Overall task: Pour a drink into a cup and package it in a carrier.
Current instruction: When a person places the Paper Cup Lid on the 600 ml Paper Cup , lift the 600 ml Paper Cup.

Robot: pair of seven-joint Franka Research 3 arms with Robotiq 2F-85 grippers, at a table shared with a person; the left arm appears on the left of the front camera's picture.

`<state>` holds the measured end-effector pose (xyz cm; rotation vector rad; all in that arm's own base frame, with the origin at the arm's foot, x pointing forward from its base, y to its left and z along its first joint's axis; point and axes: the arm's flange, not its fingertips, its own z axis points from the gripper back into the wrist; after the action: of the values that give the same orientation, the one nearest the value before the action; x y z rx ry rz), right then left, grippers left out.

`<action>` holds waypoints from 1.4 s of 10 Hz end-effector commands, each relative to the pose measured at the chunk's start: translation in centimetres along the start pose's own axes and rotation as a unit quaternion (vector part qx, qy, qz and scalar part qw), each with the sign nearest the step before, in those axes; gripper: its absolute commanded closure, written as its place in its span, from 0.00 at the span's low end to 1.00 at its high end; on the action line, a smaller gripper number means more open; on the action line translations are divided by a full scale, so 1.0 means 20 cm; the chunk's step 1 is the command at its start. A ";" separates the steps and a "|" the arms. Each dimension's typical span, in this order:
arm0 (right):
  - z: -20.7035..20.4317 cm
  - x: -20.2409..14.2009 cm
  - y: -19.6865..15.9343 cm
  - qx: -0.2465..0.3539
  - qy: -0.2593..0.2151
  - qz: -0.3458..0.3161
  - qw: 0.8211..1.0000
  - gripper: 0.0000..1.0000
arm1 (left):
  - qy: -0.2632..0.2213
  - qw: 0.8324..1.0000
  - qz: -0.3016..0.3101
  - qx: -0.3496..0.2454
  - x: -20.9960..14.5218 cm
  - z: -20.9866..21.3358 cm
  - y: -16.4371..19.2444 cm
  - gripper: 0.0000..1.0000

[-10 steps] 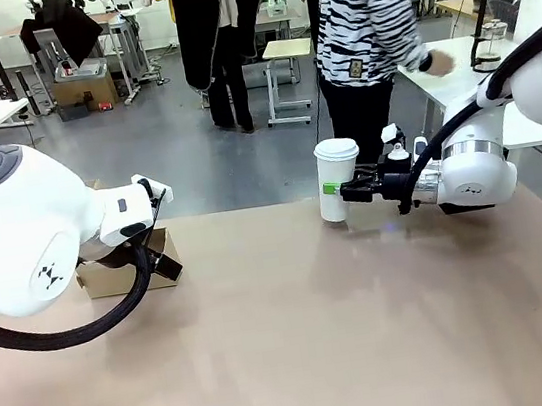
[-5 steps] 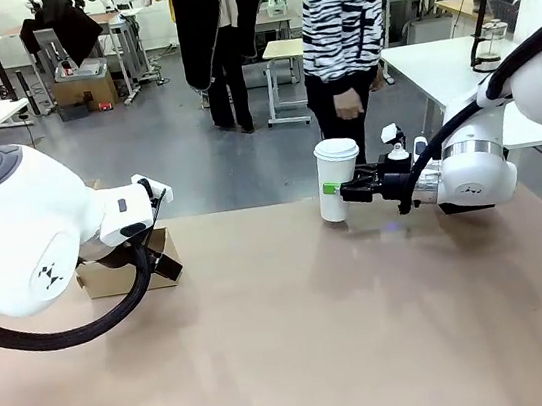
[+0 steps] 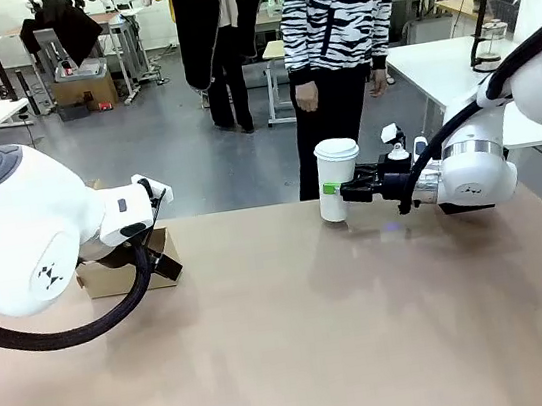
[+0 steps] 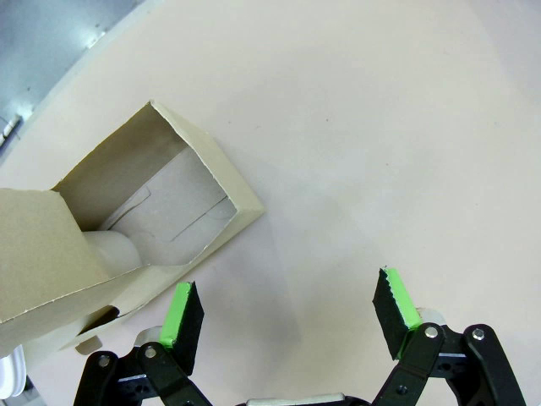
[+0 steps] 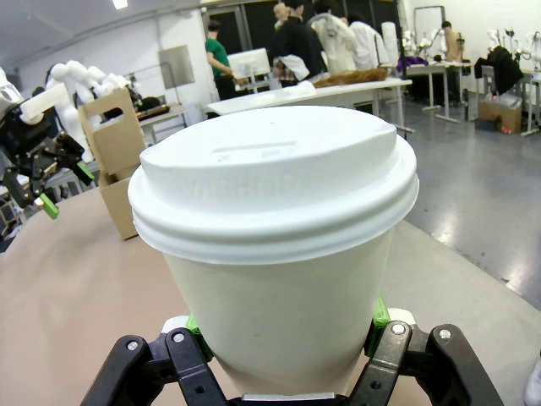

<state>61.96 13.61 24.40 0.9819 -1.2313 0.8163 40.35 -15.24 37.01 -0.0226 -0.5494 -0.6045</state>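
Front: cup [image 3: 335, 166] upright, lid up, long axis vertical, near the counter's [image 3: 300, 340] far edge, right pincer [image 3: 334, 190] clenched on its side. Cup unmoved; person [image 3: 335, 12] has stepped left behind it. Left wrist: left pincer [image 4: 287, 309] spread wide beside carrier [image 4: 127, 211], bare counter rightward. Right wrist: carrier well apart from cup.

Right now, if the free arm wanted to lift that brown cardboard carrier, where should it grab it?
Probably the upright handle tab in the middle of the carrier, coming straight down from above. It is a thin, flat board standing clear above the box-like body, so the left jaws, which are open, could close on its two faces. The walls below look thin and hollow, likely to buckle if squeezed.
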 end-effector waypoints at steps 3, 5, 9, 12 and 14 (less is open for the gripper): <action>-0.01 0.02 0.01 0.001 -0.003 -0.001 1.000 0.24 | -0.001 1.000 0.001 -0.001 0.00 0.00 0.00 0.00; -0.01 0.02 0.01 0.001 -0.003 -0.001 1.000 0.24 | -0.001 1.000 0.001 -0.001 0.00 0.00 0.00 0.00; -0.01 0.02 0.01 0.001 -0.003 -0.001 1.000 0.24 | -0.001 1.000 0.001 -0.001 0.00 0.00 0.00 0.00; -0.01 0.02 0.01 0.001 -0.003 -0.001 1.000 0.24 | -0.001 1.000 0.001 -0.001 0.00 0.00 0.00 0.00; -0.01 0.02 0.01 0.001 -0.003 -0.001 1.000 0.24 | -0.001 1.000 0.001 -0.001 0.00 0.00 0.00 0.00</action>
<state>61.96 13.61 24.40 0.9819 -1.2313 0.8163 40.35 -15.24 37.01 -0.0226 -0.5494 -0.6045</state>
